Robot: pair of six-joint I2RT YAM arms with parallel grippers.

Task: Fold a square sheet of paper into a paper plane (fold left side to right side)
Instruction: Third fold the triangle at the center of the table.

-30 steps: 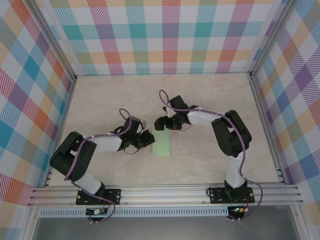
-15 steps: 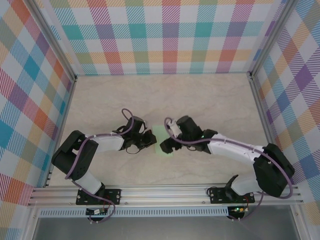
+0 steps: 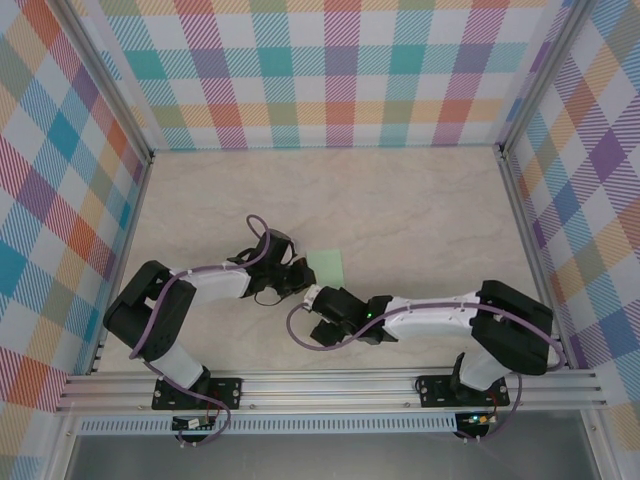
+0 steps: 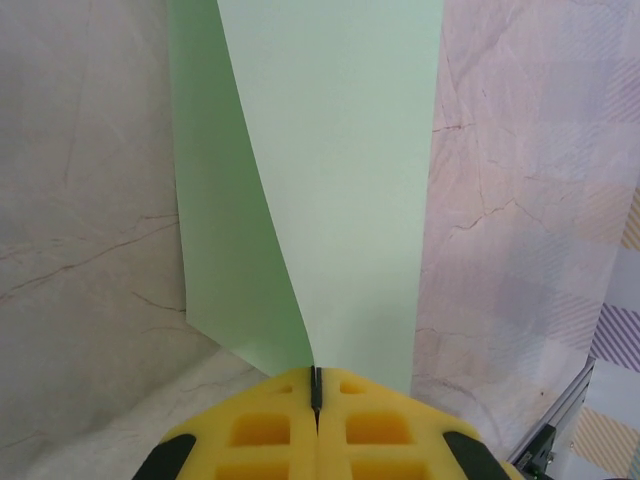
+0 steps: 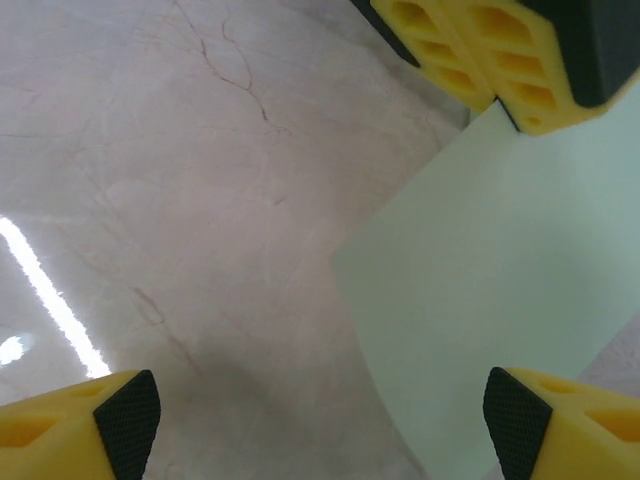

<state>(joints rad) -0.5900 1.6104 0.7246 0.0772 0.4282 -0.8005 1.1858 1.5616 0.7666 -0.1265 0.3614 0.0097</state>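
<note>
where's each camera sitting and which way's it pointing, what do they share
Top external: above and behind the robot, looking down at the table; left arm, right arm, left gripper, right gripper show.
Left wrist: on that wrist, looking along its shut fingers at the green paper they pinch.
Right wrist: on that wrist, looking down past its open fingers at the table.
Shared: all three show the green paper; right wrist also catches the left gripper.

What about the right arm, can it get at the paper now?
Probably yes: the open right gripper sits beside the paper over bare table; the left gripper pinches only one edge.
</note>
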